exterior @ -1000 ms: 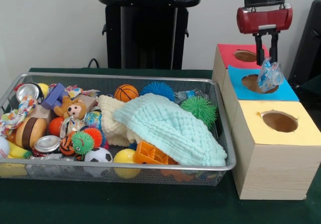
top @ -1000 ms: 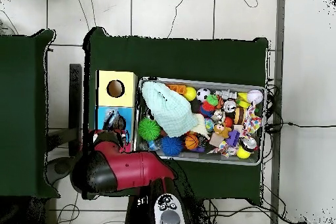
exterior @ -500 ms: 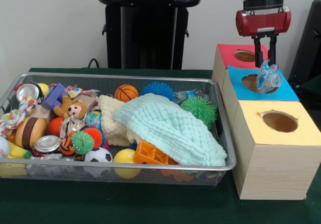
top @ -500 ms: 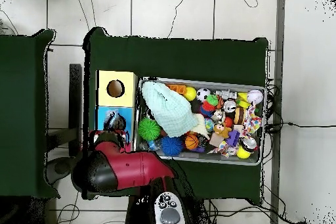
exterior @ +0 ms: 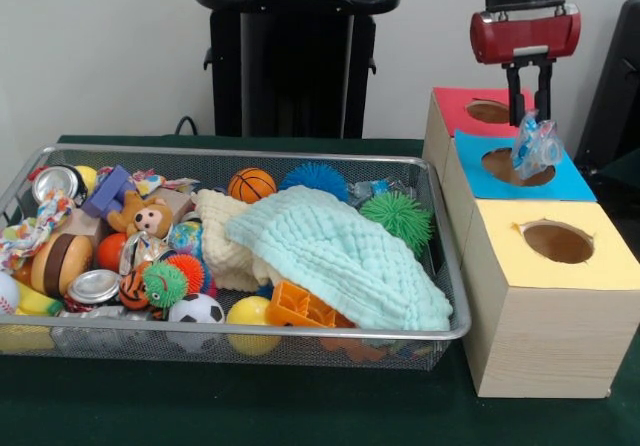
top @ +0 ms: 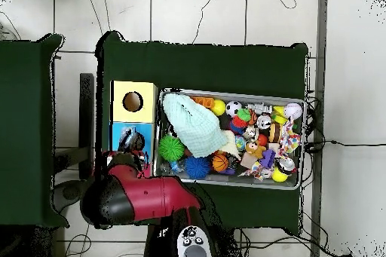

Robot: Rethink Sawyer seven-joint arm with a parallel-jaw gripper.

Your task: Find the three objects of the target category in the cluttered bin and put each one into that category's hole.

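Note:
My gripper [exterior: 532,116] hangs over the blue-topped box [exterior: 572,182], shut on a crumpled clear plastic piece with blue marks [exterior: 537,146]. The piece dangles from the fingertips just above the blue box's round hole [exterior: 508,166]. In the overhead view the plastic piece [top: 134,142] shows over the blue box [top: 117,132], with the red arm [top: 143,197] right beside it. The wire bin [exterior: 300,332] to the left is full of toys, cans and balls.
A red-topped box [exterior: 455,106] stands behind the blue one and a yellow-topped box [exterior: 600,266] in front, each with a hole. A mint towel [exterior: 340,251] covers the bin's right half. Crushed cans [exterior: 92,286] and balls lie at its left.
The gripper has stayed at about the same height with the plastic piece, which has swung a little over the blue hole. The bin's contents have not moved.

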